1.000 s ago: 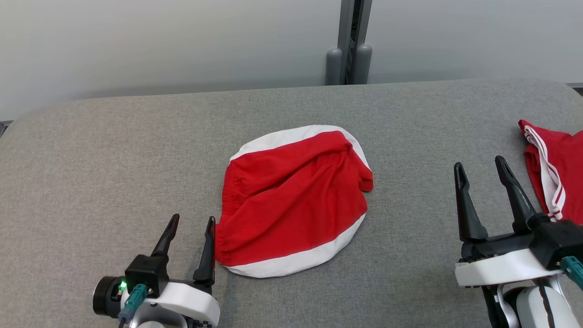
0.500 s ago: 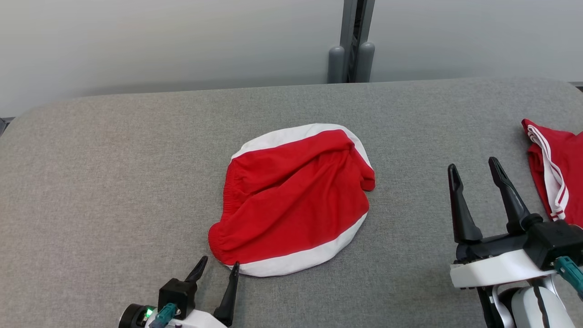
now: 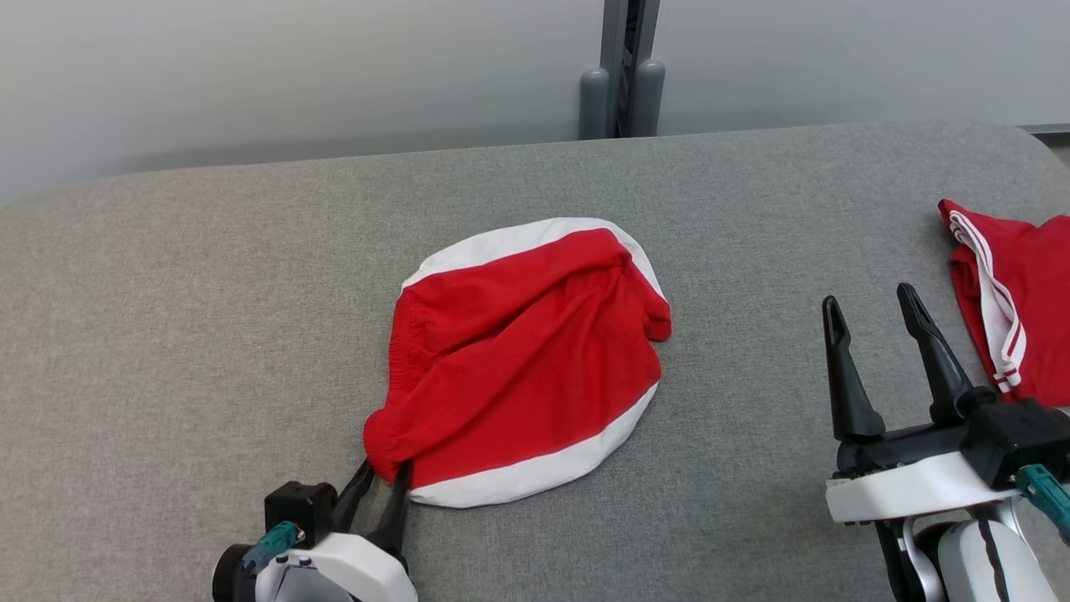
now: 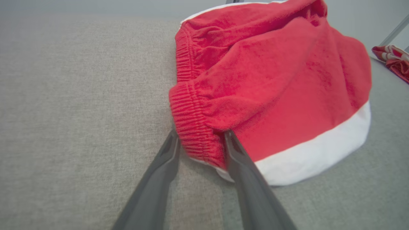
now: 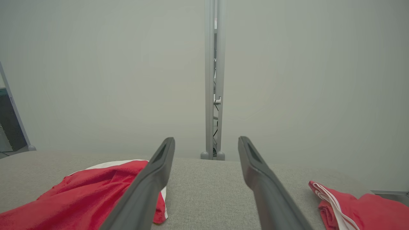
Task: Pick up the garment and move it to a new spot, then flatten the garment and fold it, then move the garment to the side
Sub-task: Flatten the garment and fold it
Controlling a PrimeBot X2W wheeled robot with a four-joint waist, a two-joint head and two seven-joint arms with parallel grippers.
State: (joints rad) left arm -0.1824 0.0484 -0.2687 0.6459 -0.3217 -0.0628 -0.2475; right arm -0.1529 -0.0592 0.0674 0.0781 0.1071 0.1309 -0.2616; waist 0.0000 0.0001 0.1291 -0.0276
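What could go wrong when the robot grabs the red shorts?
The left gripper straddles only the waistband corner of the shorts, so the pinch might slip or catch one layer. Pulled by one corner, the shorts may bunch up, since the right gripper is open, apart. A second garment lies well apart at the right and is unlikely to get snagged.

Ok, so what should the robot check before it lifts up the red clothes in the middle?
1. Left tool lined up on the garment: ok, its fingers sit either side of the elastic corner.
2. Corner squeezed tight: cannot tell; the fingers stand apart with cloth between them.
3. Right tool free: ok, open and holding nothing.
4. Garment flat: not ok, it is bunched and wrinkled.
5. Room on the table: ok, grey surface shows to the left; another red garment lies at the right.
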